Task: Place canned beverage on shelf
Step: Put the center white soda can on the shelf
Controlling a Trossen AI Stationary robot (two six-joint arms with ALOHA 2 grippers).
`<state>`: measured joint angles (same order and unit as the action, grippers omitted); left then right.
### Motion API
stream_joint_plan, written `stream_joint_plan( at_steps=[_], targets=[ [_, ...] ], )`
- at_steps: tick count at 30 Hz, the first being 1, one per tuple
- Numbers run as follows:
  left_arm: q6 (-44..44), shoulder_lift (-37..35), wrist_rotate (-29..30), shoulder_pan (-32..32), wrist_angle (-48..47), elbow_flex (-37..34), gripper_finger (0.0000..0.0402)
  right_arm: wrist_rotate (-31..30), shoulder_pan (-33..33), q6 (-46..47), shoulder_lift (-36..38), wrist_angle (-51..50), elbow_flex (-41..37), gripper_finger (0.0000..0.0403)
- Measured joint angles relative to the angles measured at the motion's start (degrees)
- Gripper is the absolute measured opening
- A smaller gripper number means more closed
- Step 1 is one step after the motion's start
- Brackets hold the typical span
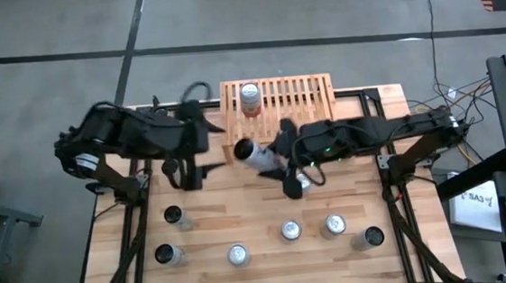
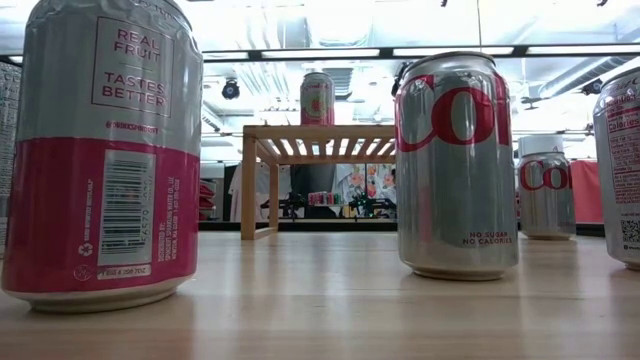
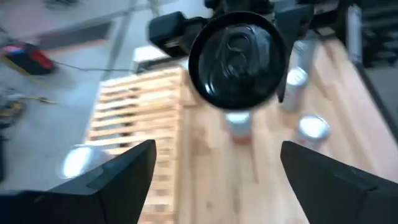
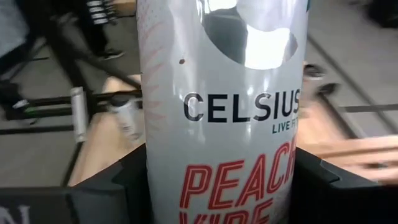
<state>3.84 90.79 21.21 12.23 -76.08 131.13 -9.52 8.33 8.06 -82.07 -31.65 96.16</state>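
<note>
Right gripper (image 1: 268,158) is clamped on a tilted Celsius can (image 1: 252,152), held above the desk (image 1: 258,209) just in front of the shelf (image 1: 299,93) at the desk's far edge. Left gripper (image 1: 207,150) faces the can's end, fingers (image 3: 118,174) spread, holding nothing. 1 can (image 1: 250,97) stands on the shelf.

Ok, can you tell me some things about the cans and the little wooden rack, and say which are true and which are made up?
1. One red and silver can stands on the slatted light wooden shelf. True.
2. The right gripper holds a tall silver Celsius can. True.
3. The left gripper grips that can too. False: its fingers are spread apart, holding nothing.
4. The Celsius can is held upright. False: it lies tilted sideways.
</note>
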Motion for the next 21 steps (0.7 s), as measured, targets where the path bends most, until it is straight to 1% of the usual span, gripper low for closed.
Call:
stream_joint_plan(
  at_steps=[4,7,10,13,17,19,21],
  targets=[
    [0.73,-1.85,4.22,-0.35,2.38,1.15,0.031,-4.77,-1.24,-1.64,3.17,1.09,-0.61,0.0237],
    [2.36,-3.43,4.52,-0.56,5.97,1.18,0.0303,-7.32,-2.17,-2.33,5.04,3.35,-2.07,0.0237],
    [4.75,-4.25,4.48,-1.09,9.4,1.18,0.0296,-7.36,-3.24,-2.91,6.57,7.97,-5.57,0.0237],
    [6.65,-4.33,4.34,-1.8,11.61,1.15,0.0291,-7.43,-4.35,-3.04,8.35,13.76,-10.73,0.0237],
    [7.32,-4.07,4.08,-3.03,12.18,1.13,0.0286,-8.13,-6.15,-2.77,11.37,25.7,-20.32,0.0237],
    [7.22,-3.7,3.74,-3.45,12.21,1.0,0.0286,-10.38,-7.03,-2.74,12.74,31.84,-25.43,0.0237],
    [7.13,-3.36,3.71,-3.53,12.16,0.59,0.0286,-15.52,-7.7,-3.04,13.94,37.62,-30.2,0.0237]
  ],
)
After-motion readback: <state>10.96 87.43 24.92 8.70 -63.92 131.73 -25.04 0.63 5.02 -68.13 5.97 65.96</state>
